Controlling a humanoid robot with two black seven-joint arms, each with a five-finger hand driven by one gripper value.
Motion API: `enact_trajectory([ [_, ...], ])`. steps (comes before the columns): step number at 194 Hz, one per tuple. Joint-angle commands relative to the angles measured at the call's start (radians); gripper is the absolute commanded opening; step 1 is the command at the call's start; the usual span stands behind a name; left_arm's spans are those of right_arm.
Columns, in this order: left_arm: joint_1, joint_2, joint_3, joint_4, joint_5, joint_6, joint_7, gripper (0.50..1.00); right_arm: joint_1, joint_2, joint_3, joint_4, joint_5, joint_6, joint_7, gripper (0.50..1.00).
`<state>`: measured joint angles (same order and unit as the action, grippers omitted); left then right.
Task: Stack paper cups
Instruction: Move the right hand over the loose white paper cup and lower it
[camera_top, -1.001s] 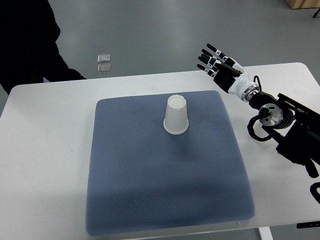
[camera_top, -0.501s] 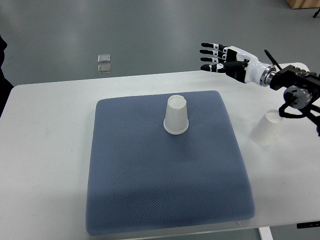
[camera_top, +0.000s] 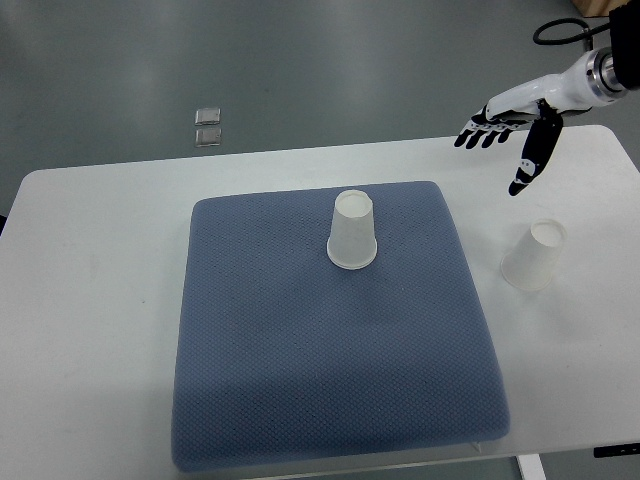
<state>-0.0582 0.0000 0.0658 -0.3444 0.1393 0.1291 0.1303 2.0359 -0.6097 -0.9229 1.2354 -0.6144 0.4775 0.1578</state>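
The right hand (camera_top: 518, 120) hangs in the upper right of the frame with fingers spread and thumb pointing down, grasping nothing; the left hand is out of view. A paper cup (camera_top: 535, 256) stands upside down on the bare white table (camera_top: 90, 300) at the right, below the hand in the frame and apart from it, its long axis upright. The second inverted cup (camera_top: 353, 231) sits on the blue mat (camera_top: 330, 380) near the frame's centre, well to the left, so the right-side cup looks the likelier first pick.

White table (camera_top: 90, 300) with blue mat (camera_top: 330, 380), cup (camera_top: 534, 256)
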Motion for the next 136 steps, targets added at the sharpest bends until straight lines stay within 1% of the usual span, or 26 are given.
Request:
enact_trajectory([
  [1,0.0,0.0,-0.001,-0.005,0.0,-0.014,0.0,1.0,0.164,0.036,-0.087,0.081,-0.031,0.067,-0.003,0.926],
  [15,0.0,0.0,-0.001,-0.008,-0.001,-0.032,0.0,1.0,0.25,0.053,-0.106,0.108,-0.033,0.133,-0.003,0.926],
  [36,0.0,0.0,-0.001,-0.008,-0.001,-0.037,0.0,1.0,0.339,0.067,-0.105,0.121,-0.033,0.133,-0.001,0.926],
  [51,0.0,0.0,-0.001,-0.008,-0.001,-0.037,0.0,1.0,0.371,0.073,-0.102,0.121,-0.033,0.133,-0.001,0.926],
  [82,0.0,0.0,-0.003,-0.008,-0.001,-0.04,0.0,1.0,0.379,0.077,-0.1,0.119,-0.033,0.133,-0.001,0.926],
  [113,0.0,0.0,-0.003,-0.008,-0.003,-0.042,0.0,1.0,0.351,0.045,-0.106,0.111,-0.033,0.133,-0.004,0.926],
  [124,0.0,0.0,-0.003,-0.008,-0.003,-0.042,0.0,1.0,0.322,0.031,-0.111,0.102,-0.036,0.133,-0.014,0.926],
  [136,0.0,0.0,-0.003,-0.008,-0.003,-0.042,0.0,1.0,0.279,0.024,-0.128,0.078,-0.039,0.133,-0.044,0.926],
])
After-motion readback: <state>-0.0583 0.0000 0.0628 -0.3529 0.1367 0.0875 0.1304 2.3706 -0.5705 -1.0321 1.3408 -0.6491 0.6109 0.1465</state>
